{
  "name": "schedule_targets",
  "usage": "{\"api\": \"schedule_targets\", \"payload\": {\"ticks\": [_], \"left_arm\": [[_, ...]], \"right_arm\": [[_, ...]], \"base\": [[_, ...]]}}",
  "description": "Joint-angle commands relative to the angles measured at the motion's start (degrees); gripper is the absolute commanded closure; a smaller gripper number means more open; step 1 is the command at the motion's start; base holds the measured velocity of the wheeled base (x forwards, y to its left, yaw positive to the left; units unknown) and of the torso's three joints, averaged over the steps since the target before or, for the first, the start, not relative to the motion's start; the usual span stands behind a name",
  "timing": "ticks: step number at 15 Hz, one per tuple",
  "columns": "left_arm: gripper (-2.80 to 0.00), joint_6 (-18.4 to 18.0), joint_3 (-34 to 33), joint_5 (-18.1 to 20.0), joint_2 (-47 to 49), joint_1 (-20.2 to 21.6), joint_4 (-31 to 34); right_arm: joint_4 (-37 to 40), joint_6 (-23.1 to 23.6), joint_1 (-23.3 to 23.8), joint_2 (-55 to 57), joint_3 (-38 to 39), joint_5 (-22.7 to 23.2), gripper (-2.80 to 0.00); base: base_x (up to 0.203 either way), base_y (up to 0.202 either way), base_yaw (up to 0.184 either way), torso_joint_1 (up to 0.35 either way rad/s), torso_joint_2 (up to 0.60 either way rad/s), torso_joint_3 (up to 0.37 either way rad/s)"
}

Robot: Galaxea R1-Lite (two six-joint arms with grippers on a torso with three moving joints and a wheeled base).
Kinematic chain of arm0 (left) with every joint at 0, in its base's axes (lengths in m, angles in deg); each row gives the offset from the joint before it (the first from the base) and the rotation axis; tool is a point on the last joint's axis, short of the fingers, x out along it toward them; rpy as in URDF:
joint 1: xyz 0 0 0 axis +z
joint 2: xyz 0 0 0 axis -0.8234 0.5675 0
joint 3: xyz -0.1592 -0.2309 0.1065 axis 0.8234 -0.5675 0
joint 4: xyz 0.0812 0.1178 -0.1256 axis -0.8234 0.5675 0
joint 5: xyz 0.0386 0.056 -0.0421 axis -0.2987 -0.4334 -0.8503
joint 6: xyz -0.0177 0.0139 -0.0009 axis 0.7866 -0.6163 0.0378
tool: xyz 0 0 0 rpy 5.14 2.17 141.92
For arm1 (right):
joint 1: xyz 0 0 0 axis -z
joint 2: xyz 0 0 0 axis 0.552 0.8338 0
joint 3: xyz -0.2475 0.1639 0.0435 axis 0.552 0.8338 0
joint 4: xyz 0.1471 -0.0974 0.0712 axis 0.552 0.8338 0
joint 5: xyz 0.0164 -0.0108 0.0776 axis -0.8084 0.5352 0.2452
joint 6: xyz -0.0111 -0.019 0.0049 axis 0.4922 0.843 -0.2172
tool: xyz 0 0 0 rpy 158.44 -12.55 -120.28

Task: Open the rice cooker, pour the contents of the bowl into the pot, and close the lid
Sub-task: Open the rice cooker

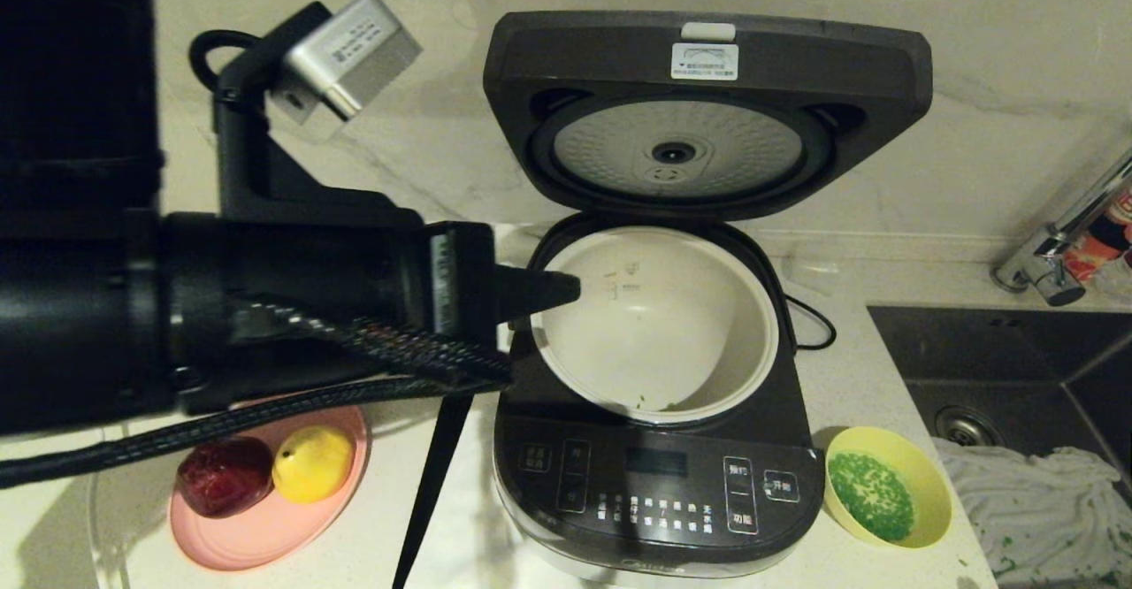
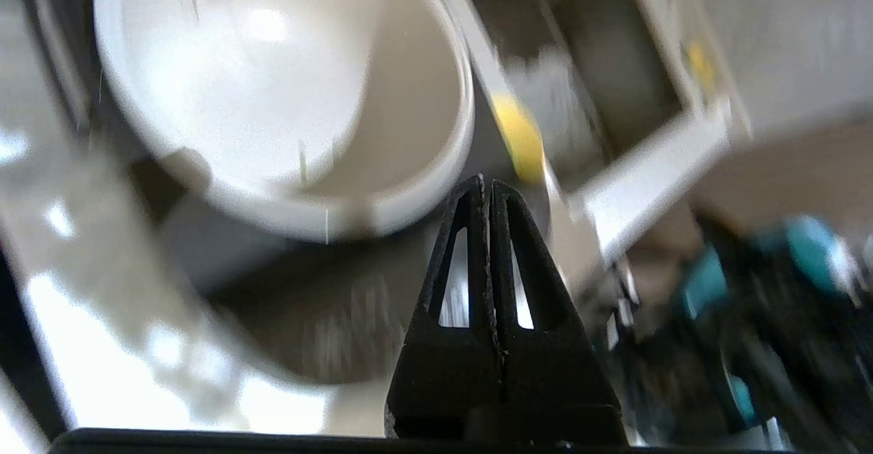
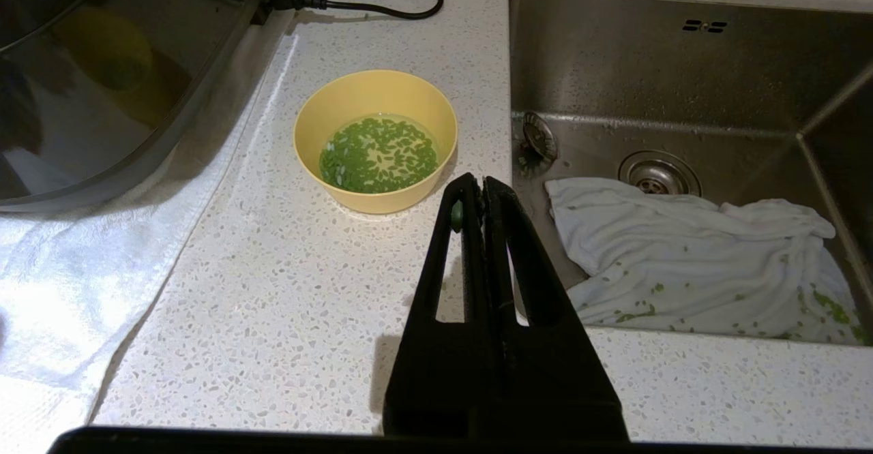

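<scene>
The rice cooker (image 1: 654, 492) stands open, its lid (image 1: 707, 111) tipped up and back with the dimpled silver disc facing me. A few green bits lie at the front inside of the cream-white pot (image 1: 659, 332). My left gripper (image 1: 575, 288) is shut and empty, its tip over the pot's left rim (image 2: 382, 215). The pale-yellow bowl (image 1: 929, 474) sits on the counter right of the cooker with the green bits (image 3: 378, 154) inside. My right gripper (image 3: 475, 185) hangs shut above the counter just short of the bowl (image 3: 375, 93), holding nothing; it is out of the head view.
A pink plate (image 1: 265, 527) with a red and a yellow fruit lies left of the cooker, under my left arm. The steel sink (image 1: 1017, 368) at the right holds a white cloth (image 3: 696, 256). A faucet (image 1: 1052, 262) and the power cord (image 1: 814, 324) are behind.
</scene>
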Motion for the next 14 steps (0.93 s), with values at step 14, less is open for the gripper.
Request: {"api": "schedule_targets", "payload": {"ticks": [14], "left_arm": [[0.0, -14.0, 22.4, -14.7, 29.6, 1.0, -26.5]], "right_arm": [[0.0, 0.0, 0.0, 0.0, 0.0, 0.0, 0.0]], "base": [[0.0, 0.0, 0.0, 0.0, 0.0, 0.0]]}}
